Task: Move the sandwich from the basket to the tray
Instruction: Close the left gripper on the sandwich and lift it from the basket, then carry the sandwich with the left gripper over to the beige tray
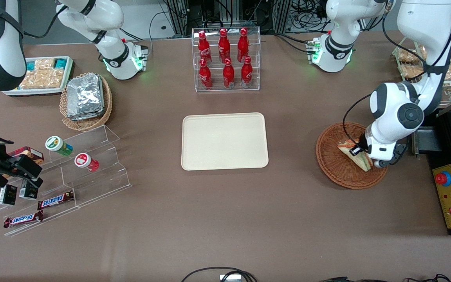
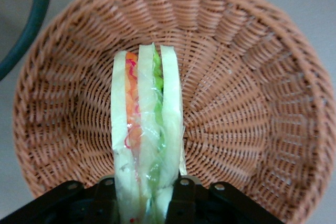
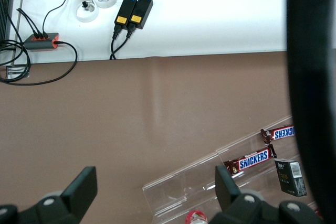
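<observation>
**Sandwich pinched in the basket, tray lies toward the parked arm**

Slightly farther from the front camera than the basket, the tray (image 1: 224, 141) sits mid-table. Toward the working arm's end, the basket (image 1: 329, 162) holds the sandwich (image 2: 147, 129), its long axis running straight out from the gripper (image 2: 143, 195), whose fingers (image 2: 181, 198) clamp its middle.

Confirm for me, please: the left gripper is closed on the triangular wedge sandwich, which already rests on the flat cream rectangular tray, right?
Not quite. The left gripper is closed on the triangular wedge sandwich, but the sandwich is in the round reddish-brown wicker basket, as the left wrist view shows. The flat cream rectangular tray holds nothing.
</observation>
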You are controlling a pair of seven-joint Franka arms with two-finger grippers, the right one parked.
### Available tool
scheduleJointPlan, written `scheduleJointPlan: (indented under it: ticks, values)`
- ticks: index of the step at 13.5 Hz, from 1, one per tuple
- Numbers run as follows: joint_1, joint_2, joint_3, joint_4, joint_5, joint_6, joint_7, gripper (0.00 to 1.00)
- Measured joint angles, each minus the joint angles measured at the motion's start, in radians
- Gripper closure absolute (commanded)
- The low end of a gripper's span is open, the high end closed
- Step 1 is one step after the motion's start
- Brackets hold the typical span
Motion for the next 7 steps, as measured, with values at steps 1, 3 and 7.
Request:
scheduleJointPlan:
  ticks: [1, 3, 7]
  values:
    - [-0.001, -0.016, -0.002, 0.030, 0.000, -0.052, 0.015, 1.00]
    - [-0.007, -0.046, -0.010, 0.100, 0.001, -0.160, 0.044, 1.00]
    - [-0.022, -0.074, -0.061, 0.208, 0.002, -0.289, 0.089, 1.00]
